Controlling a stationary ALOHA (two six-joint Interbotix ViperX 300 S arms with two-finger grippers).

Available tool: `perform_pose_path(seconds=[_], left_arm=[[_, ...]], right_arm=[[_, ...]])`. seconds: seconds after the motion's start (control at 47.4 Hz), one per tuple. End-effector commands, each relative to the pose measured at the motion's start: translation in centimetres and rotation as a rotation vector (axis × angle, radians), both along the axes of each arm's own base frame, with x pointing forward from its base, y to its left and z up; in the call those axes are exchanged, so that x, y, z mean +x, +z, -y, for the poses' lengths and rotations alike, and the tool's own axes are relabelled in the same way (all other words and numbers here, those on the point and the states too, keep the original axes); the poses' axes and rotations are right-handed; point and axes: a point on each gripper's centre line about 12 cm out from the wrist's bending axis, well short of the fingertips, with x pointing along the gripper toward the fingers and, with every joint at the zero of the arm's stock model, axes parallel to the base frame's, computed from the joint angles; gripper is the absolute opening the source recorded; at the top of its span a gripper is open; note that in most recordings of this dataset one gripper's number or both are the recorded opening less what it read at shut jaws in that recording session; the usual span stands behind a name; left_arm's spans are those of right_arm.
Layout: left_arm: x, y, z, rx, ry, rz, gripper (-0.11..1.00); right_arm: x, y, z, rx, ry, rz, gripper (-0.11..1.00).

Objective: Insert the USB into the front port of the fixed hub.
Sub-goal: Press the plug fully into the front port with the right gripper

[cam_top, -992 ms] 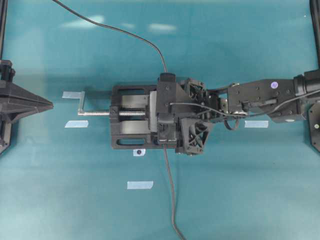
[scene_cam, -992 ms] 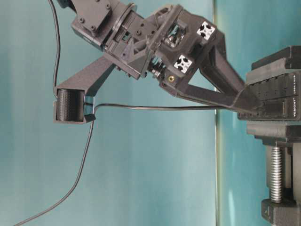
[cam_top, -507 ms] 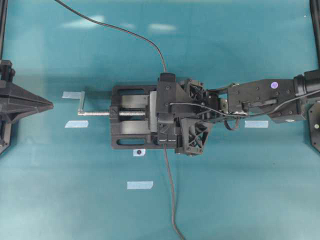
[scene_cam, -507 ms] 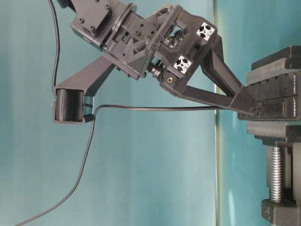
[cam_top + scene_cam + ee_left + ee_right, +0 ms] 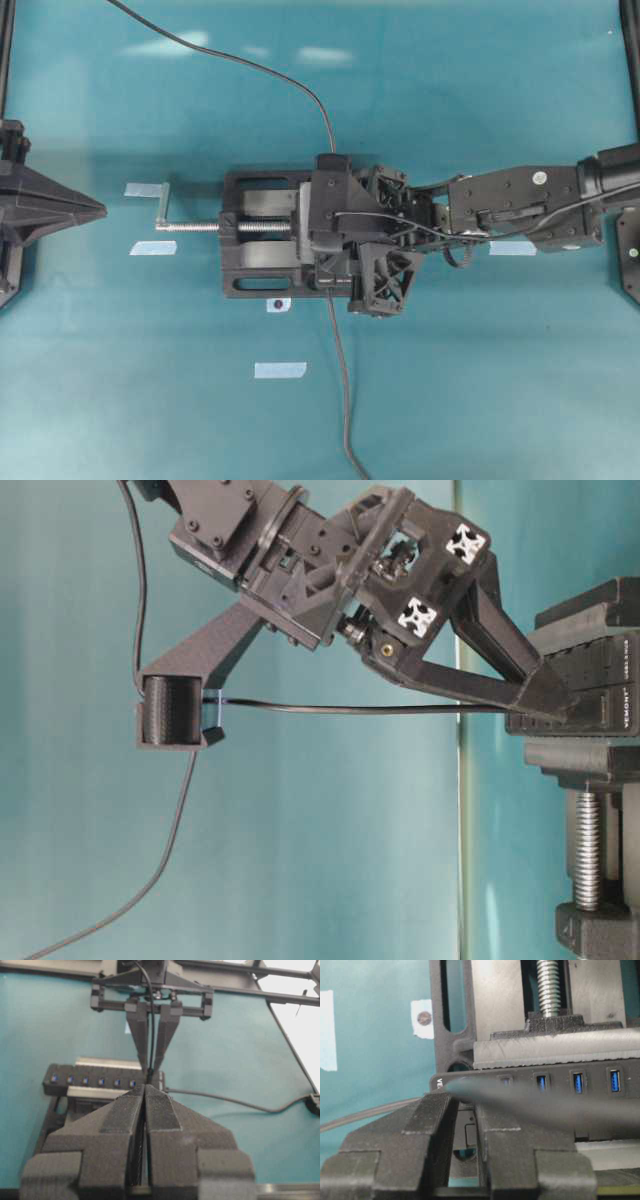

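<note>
The fixed hub (image 5: 90,1081) is a black bar with a row of blue ports, clamped in the vise; it also shows in the right wrist view (image 5: 560,1082) and the table-level view (image 5: 585,695). My right gripper (image 5: 335,245) reaches in from the right. Its fingertips (image 5: 150,1074) are closed on the small black USB plug at the hub's end port. The plug itself is mostly hidden by the fingers. The USB's thin grey cable (image 5: 350,709) runs from the tips over the wrist and away (image 5: 250,65). My left gripper (image 5: 100,208) is shut and empty, far to the left.
The black bench vise (image 5: 250,290) has a silver screw and handle (image 5: 165,205) pointing left. The hub's own dark cable (image 5: 345,400) trails toward the front edge. Several blue tape marks (image 5: 280,370) lie on the teal table.
My right gripper has moved a little closer onto the hub with the plug and cable. The left arm has not moved.
</note>
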Motion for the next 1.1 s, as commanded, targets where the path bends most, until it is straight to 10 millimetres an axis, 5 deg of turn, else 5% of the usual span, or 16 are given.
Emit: perform_pose_path(seconds=[0.0,0.781,0.95,1.077], left_arm=[[0.2,0.5,0.0,0.000,0.000,0.018,0.00],[0.2,0.6,0.0,-0.008,0.000,0.037,0.00],[0.1,0.7,0.0,-0.019,0.000,0.055,0.00],[0.1,0.6,0.0,-0.019,0.001,0.052,0.00]], right_arm=[[0.2,0.3,-0.5,0.010,-0.001,0.010,0.11],[0.5,1.0,-0.2,0.003,0.000,0.029,0.12],[0.6,1.2,-0.1,0.003,-0.001,0.035,0.20],[0.6,1.6,0.0,0.004,-0.006,0.044,0.37]])
